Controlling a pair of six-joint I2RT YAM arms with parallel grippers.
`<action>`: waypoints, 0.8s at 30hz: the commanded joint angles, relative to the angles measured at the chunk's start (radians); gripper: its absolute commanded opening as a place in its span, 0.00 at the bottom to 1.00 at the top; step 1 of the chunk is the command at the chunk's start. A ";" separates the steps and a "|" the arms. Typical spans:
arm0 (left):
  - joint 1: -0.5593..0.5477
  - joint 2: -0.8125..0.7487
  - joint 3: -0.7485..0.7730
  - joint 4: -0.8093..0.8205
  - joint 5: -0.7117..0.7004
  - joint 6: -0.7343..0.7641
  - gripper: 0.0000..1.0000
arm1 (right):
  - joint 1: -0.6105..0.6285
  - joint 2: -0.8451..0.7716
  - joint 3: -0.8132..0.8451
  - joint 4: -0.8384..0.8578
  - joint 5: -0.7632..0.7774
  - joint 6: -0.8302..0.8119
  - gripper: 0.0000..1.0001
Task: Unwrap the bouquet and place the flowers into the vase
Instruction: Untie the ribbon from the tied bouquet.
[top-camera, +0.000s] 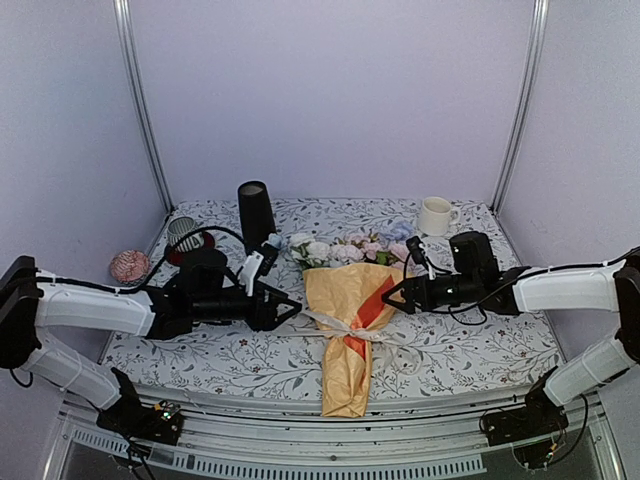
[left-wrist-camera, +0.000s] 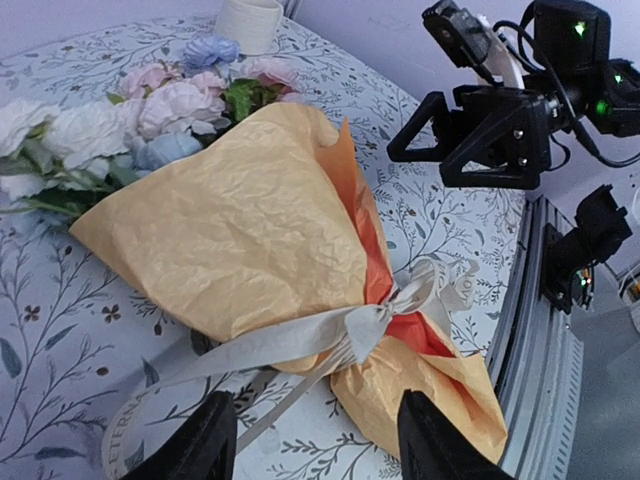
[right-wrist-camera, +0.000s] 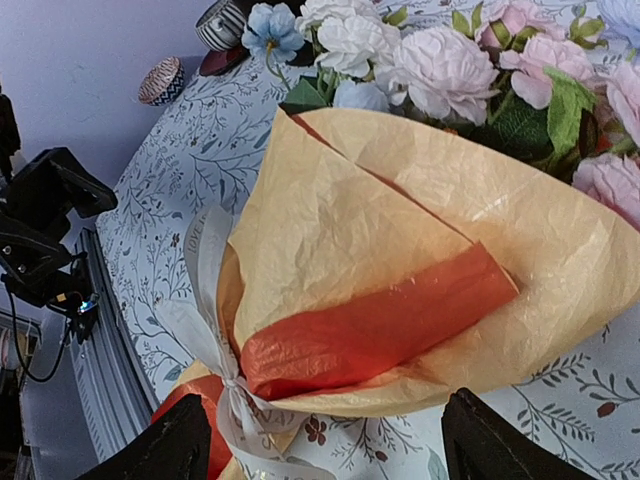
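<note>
Bouquet: lies on its side mid-table between the two grippers, with its narrow end at the near edge of the cloth and its wide end toward the far wall.
Paper: crinkled tan kraft cone, with a smooth orange inner sheet showing along the right fold.
Ribbon bow: flat cream band cinching the narrow neck. Its tails trail on the cloth, and the printed lettering is partly readable.
Flowers: soft ruffled heads in white, pink and pale blue, with green leaves.
Vase: tall, slim, matte black and upright, far left of the flower heads.
Left gripper: jaws spread and empty, just left of the paper.
Right gripper: jaws spread and empty, just right of the orange fold.
Hidden: the stems are inside the cone, and the left arm partly covers the striped cup.
Others: a glossy white mug at far right and a small patterned bowl beyond the left edge.
Table: covered with a leaf-print cloth.
Room: bare cloth lies on both near sides of the cone.
</note>
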 joint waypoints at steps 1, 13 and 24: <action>-0.096 0.101 0.116 -0.079 -0.099 0.045 0.55 | 0.013 -0.085 -0.078 -0.035 0.027 0.004 0.82; -0.209 0.391 0.384 -0.250 -0.207 -0.027 0.49 | 0.015 -0.311 -0.224 -0.036 0.165 0.065 0.84; -0.210 0.384 0.377 -0.288 -0.167 -0.124 0.30 | 0.016 -0.310 -0.210 -0.049 0.177 0.052 0.85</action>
